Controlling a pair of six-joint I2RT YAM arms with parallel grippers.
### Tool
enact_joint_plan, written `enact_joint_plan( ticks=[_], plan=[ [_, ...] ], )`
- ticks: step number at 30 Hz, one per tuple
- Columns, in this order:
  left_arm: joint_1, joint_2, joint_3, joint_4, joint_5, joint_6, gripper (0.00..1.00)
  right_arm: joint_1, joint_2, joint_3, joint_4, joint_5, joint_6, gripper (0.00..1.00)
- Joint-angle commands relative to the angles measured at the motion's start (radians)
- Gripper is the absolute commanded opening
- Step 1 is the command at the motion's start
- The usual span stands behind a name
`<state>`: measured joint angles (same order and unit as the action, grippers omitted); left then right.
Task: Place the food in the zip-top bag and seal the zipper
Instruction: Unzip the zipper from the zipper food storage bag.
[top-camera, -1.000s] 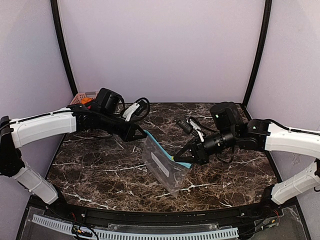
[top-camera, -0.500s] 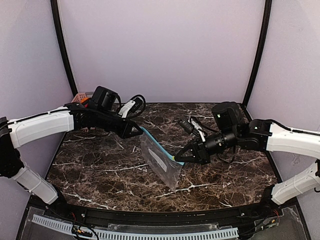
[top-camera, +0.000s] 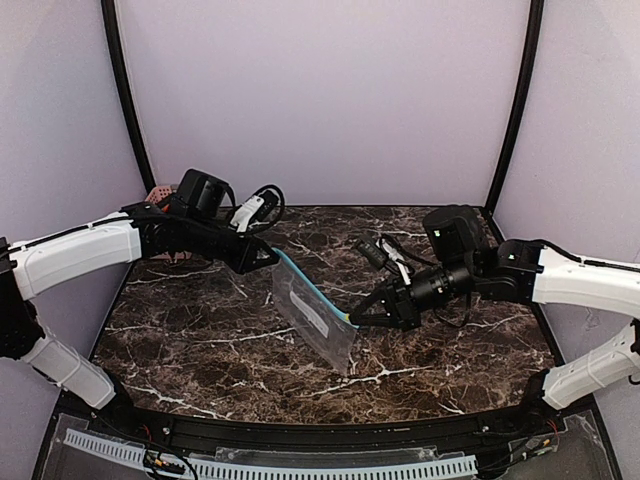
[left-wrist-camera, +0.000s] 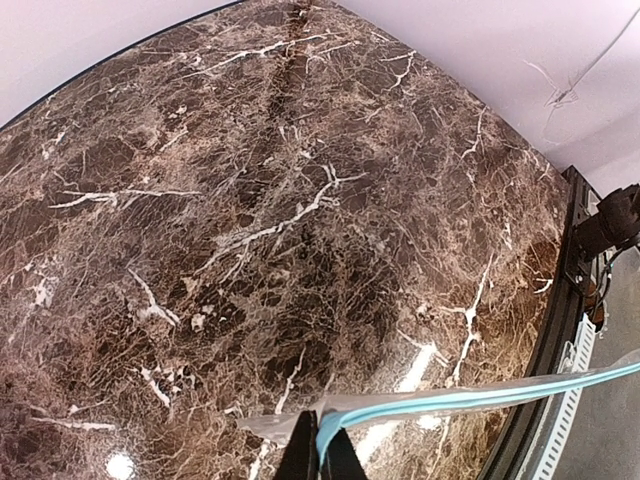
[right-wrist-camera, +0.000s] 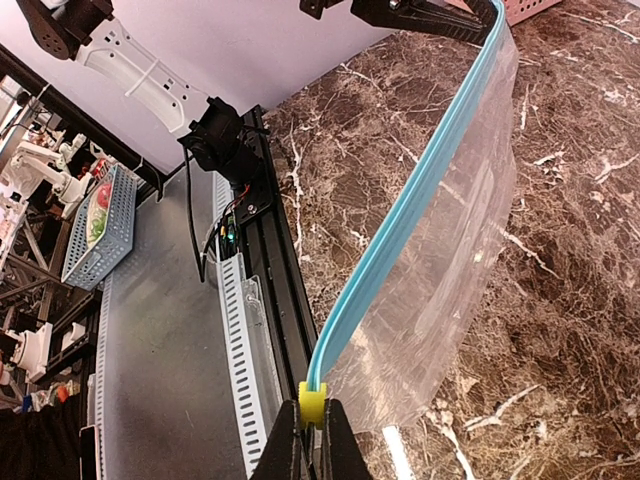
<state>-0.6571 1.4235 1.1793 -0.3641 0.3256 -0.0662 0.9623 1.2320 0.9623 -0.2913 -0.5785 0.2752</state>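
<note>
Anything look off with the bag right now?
Yes: the zip-top bag hangs stretched by its zipper between the left gripper and right gripper, yet it looks empty; no food shows inside in any view.

Fig.: no legible text, nos. or brands. White label (top-camera: 312, 318) on zip-top bag (top-camera: 336, 346), print too small to read.

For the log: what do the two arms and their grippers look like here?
The left arm and right arm have white shells with black joints and wrists. Black cables loop by each wrist. The left gripper and right gripper are slim and black.
</note>
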Motion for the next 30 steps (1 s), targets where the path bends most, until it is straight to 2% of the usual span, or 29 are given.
enact_joint_plan(
  ticks=[1,3,4,6,7,9,11,13,17,24,30],
  plan=[
    [0.023,-0.035,0.031,-0.027,-0.040,0.026,0.01,0.011,-0.031,-0.016,-0.012,-0.032,0.012,0.00],
    [0.022,-0.037,0.028,-0.022,-0.020,0.035,0.01,0.011,-0.036,-0.017,-0.012,-0.024,0.014,0.00],
    [0.022,-0.042,0.025,-0.013,0.023,0.045,0.01,0.011,-0.039,-0.015,-0.012,-0.019,0.015,0.05],
    [0.021,-0.045,0.019,-0.005,0.154,0.077,0.01,0.012,-0.050,-0.012,-0.012,-0.007,0.015,0.25],
    [0.017,-0.045,0.019,-0.004,0.267,0.094,0.01,0.012,-0.056,-0.008,-0.012,0.000,0.016,0.37],
    [-0.011,-0.056,0.010,-0.004,0.344,0.134,0.01,0.012,-0.072,0.000,-0.012,0.024,0.020,0.55],
    [-0.058,-0.064,0.003,-0.020,0.316,0.182,0.01,0.011,-0.090,0.006,-0.016,0.060,0.021,0.67],
    [-0.105,-0.066,0.004,-0.057,0.256,0.230,0.01,0.011,-0.106,0.019,-0.035,0.130,0.025,0.75],
    [-0.171,-0.067,-0.004,-0.071,0.169,0.276,0.01,0.013,-0.084,0.066,-0.119,0.305,0.032,0.77],
    [-0.260,-0.103,-0.055,-0.061,-0.016,0.368,0.01,0.015,-0.076,0.085,-0.110,0.276,-0.002,0.80],
    [-0.317,-0.144,-0.127,-0.022,-0.052,0.477,0.01,0.015,-0.042,0.125,-0.123,0.244,-0.038,0.81]
  ],
)
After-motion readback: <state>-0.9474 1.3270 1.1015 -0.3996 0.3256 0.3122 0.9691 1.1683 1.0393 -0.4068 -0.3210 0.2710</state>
